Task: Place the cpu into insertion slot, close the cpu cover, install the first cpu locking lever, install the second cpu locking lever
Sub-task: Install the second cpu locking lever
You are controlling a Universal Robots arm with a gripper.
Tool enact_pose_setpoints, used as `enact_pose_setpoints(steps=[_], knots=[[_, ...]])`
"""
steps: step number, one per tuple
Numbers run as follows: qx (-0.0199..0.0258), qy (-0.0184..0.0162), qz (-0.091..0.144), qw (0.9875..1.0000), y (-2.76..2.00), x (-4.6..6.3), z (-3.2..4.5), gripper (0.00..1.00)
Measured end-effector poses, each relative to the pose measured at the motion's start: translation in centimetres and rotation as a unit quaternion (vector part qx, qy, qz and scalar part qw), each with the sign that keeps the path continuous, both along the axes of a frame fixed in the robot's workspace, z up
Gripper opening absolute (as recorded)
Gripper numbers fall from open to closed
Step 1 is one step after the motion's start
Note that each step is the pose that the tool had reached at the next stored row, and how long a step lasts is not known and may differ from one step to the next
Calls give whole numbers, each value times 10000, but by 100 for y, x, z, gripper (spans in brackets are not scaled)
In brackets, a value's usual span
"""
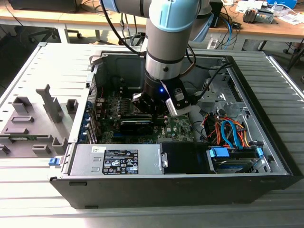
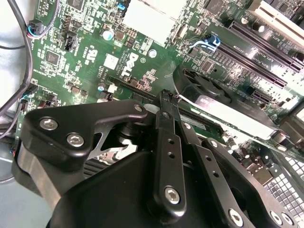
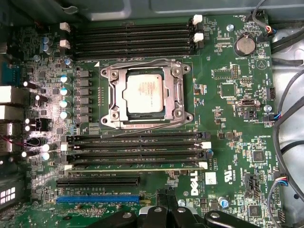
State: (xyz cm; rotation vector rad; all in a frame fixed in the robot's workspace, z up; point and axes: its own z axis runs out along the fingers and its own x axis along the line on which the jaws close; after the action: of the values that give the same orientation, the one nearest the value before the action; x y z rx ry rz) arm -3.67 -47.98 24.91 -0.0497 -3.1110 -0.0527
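First wrist view | cpu (image 3: 147,93) seated in insertion slot (image 3: 116,116), cpu cover (image 3: 110,90) down | gripper (image 3: 164,209) fingertips together, holding nothing | board lettering not read

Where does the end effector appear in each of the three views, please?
Exterior view: end effector at the arm's tip, inside the open computer case, mid-picture.
Second wrist view: close up, tips over a long black card slot.
First wrist view: beyond the card slots, far from the cpu.
Shared landmark: the green motherboard.
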Motion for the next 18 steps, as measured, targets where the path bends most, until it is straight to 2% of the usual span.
enact_pose_setpoints(steps=[18], knots=[[0, 0, 0, 10000, -60, 0, -7, 11]])
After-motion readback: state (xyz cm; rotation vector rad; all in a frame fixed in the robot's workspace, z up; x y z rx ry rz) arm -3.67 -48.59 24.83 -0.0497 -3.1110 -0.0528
